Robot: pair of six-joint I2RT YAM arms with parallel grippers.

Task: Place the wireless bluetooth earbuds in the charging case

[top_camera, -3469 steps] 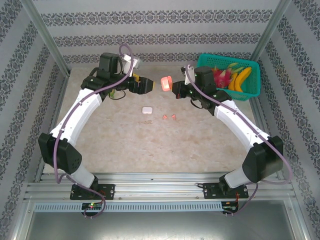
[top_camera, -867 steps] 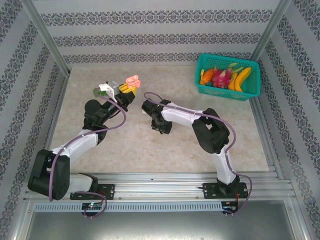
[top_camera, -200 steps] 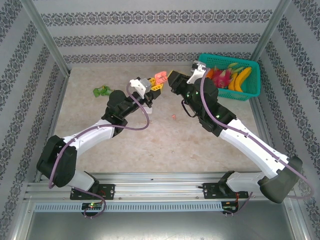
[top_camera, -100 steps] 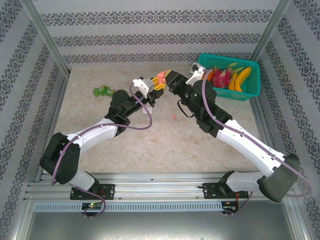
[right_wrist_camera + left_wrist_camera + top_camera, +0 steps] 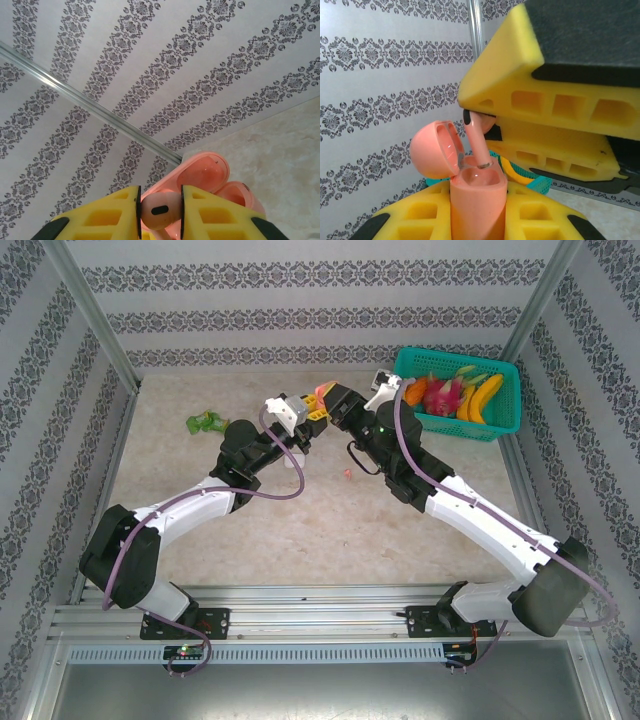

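Toward twelve o'clock on the table [image 5: 250, 530], open pink charging case [image 5: 477, 192] clamped by left gripper [image 5: 478, 220], pink earbud [image 5: 475, 137] pinched by right gripper [image 5: 160, 212], stem tip set at case mouth, second earbud [image 5: 347, 473] lying near the table's middle.

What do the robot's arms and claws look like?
The left arm and right arm have white links, black joints and purple cables. The left claw and right claw have chunky yellow fingers with rectangular hollows and black patches.

Arms stretched inward, left claw [image 5: 479, 212] and right claw [image 5: 160, 210] clamped, nearly touching.
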